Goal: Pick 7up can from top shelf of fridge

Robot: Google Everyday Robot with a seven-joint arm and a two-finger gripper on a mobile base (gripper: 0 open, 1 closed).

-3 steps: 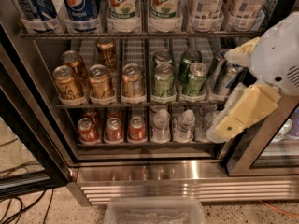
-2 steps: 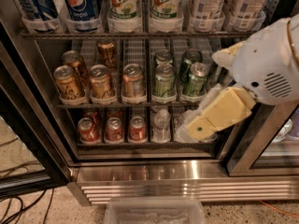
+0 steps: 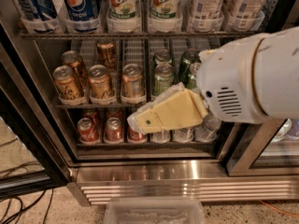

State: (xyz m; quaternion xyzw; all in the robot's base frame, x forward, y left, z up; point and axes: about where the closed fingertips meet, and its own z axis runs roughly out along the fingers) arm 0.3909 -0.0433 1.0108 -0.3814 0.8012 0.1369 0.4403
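- Gripper (image 3: 141, 121) is low in front of the fridge (image 3: 187, 181), at the level of the mid and bottom racks, pointing left. It's well below the top shelf (image 3: 140, 34).
- The gripper is open. Nothing visibly in it.
- White arm housing (image 3: 254, 76) fills the right side and blocks part of the green cans (image 3: 163, 78).
- 7up can (image 3: 122, 3) stands upright in its clear tray on the top shelf, w/ a second 7up can (image 3: 164, 3) just beside it on the right.
- Pepsi cans (image 3: 79, 1) are left of the 7up pair, white-labelled cans (image 3: 205, 1) right of it.
- Mid rack: gold cans (image 3: 100, 80) on the left. Bottom rack: reddish cans (image 3: 88, 129).
- Clear bin (image 3: 154, 213) on the floor below the steel base, cables (image 3: 14, 204) at lower left.
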